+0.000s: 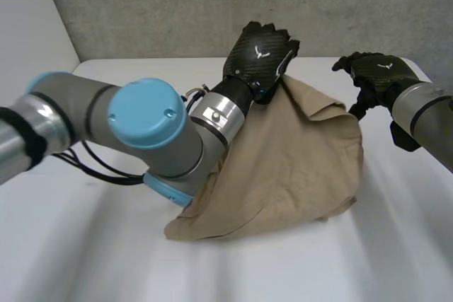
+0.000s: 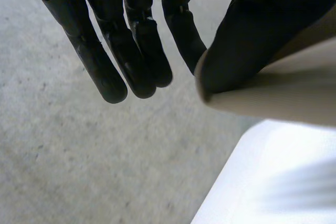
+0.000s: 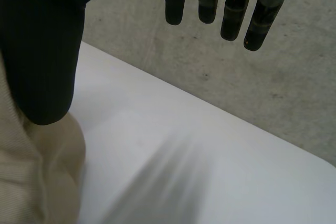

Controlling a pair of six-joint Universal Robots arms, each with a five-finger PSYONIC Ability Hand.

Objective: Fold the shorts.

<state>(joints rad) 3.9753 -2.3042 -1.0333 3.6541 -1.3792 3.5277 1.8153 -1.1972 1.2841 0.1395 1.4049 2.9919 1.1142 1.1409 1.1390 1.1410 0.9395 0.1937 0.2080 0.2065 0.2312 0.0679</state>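
Shorts (image 1: 283, 167) lie heaped on the counter (image 1: 396, 245) with the far edge raised. One corner hangs over the thumb of the left robot hand (image 1: 258, 51), the other over the thumb of the right robot hand (image 1: 379, 74). Both hands have their fingers straight and apart, clamping nothing. Advise securing both corners, then carrying them level to the near hem. No writing legible.

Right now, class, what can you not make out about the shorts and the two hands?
- Head view: the left arm covers the near left part of the shorts.
- Head view: the left hand and right hand show their backs, hiding any grip on the cloth.
- Head view: bunched folds hide waistband and leg openings.
- Both wrist views: the picture edge cuts the shorts off.
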